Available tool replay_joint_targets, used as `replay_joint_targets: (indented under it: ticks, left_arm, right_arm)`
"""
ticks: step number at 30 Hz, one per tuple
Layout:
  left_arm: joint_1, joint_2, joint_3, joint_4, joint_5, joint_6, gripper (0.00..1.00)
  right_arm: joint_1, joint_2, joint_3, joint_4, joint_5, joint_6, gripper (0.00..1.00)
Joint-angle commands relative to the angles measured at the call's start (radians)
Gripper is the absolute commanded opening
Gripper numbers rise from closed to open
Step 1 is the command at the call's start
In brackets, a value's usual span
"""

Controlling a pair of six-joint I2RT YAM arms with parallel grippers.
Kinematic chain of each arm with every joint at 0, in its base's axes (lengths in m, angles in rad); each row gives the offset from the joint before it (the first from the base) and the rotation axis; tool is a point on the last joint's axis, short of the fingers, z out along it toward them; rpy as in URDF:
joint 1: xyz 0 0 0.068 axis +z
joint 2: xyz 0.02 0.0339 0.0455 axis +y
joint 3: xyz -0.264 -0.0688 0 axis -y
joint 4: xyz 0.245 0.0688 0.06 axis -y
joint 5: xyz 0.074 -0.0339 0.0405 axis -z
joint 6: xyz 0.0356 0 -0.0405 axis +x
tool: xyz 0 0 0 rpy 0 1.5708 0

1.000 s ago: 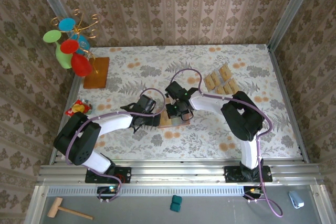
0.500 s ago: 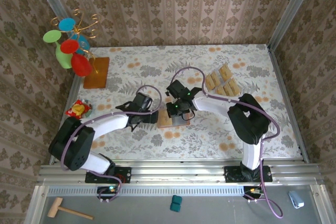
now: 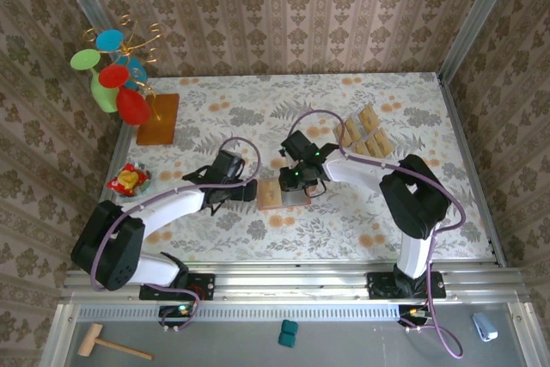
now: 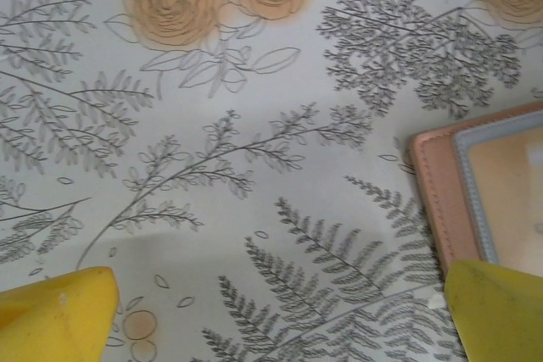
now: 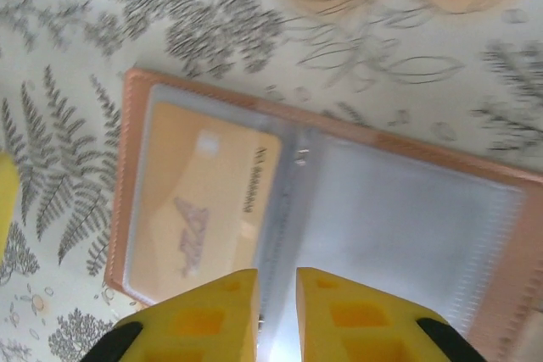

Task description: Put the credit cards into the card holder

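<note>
Top view: the right gripper has drawn back a little from the card holder under it. The other credit cards wait behind it.

Left wrist: the left gripper is spread wide, with the card holder beside its right finger.

Right wrist: the right gripper has just parted narrowly and pinches nothing. One card lies pocketed beneath, so I think it is delivered.

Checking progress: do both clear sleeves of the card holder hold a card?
No: one card holder sleeve holds a credit card, the other looks empty.

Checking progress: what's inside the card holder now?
One credit card sits in one clear sleeve of the open card holder; the other sleeve looks empty. The right gripper covers part of its edge.
</note>
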Motion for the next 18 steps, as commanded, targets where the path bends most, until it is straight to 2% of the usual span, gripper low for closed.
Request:
replay_joint_targets:
  ticks: [1, 4, 7, 11, 18]
  left_arm:
    - [-0.034, -0.007, 0.033, -0.023, 0.003, -0.001, 1.0]
    - [-0.065, 0.019, 0.059, -0.021, -0.005, -0.009, 1.0]
    - [-0.097, 0.046, 0.085, -0.02, -0.022, -0.017, 1.0]
    - [-0.127, 0.076, 0.111, -0.011, -0.03, -0.023, 1.0]
    - [-0.163, 0.099, 0.137, -0.011, -0.047, -0.028, 1.0]
  right_arm:
    - [-0.045, -0.06, -0.016, -0.025, -0.009, -0.017, 0.31]
    - [-0.078, -0.066, -0.021, -0.031, -0.033, -0.033, 0.45]
    - [-0.103, -0.061, -0.026, -0.024, -0.073, -0.039, 0.47]
    - [-0.106, -0.033, -0.02, -0.011, -0.117, -0.035, 0.41]
    - [-0.106, 0.007, -0.031, 0.025, -0.142, -0.016, 0.24]
